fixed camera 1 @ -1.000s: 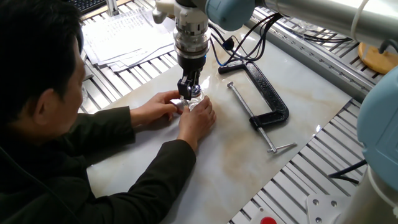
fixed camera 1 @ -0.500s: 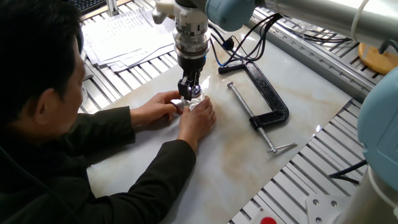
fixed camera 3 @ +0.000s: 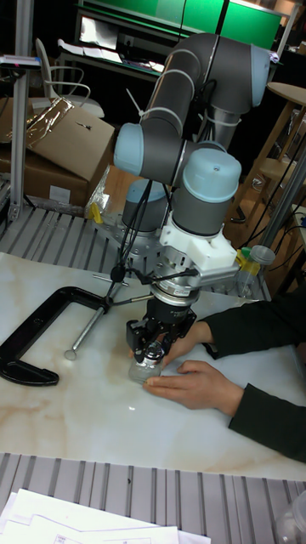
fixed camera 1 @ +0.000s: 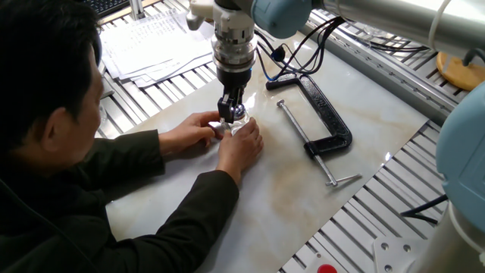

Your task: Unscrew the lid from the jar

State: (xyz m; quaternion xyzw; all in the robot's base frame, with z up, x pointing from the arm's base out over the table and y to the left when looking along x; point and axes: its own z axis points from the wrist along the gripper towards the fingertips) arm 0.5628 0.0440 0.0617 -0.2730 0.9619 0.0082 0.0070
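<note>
Pincer (fixed camera 3: pixel 151 351) closed on lid (fixed camera 3: pixel 152 354) atop jar (fixed camera 3: pixel 145 371) — hands steadying; lid seemingly not yet off, unscrewing remaining.

The arm (fixed camera 3: pixel 183 127) is built of thick grey tubes joined by rounded pale-blue caps, the largest cap (fixed camera 3: pixel 206 189) sitting at 12 o'clock above the wrist. A white bracket (fixed camera 3: pixel 200 246) sits under that cap, above a ribbed silvery collar (fixed camera 1: pixel 232 51). Black cables (fixed camera 1: pixel 299 47) trail off the wrist. The claw (fixed camera 3: pixel 150 349) is black, with two short dark fingers.
</note>
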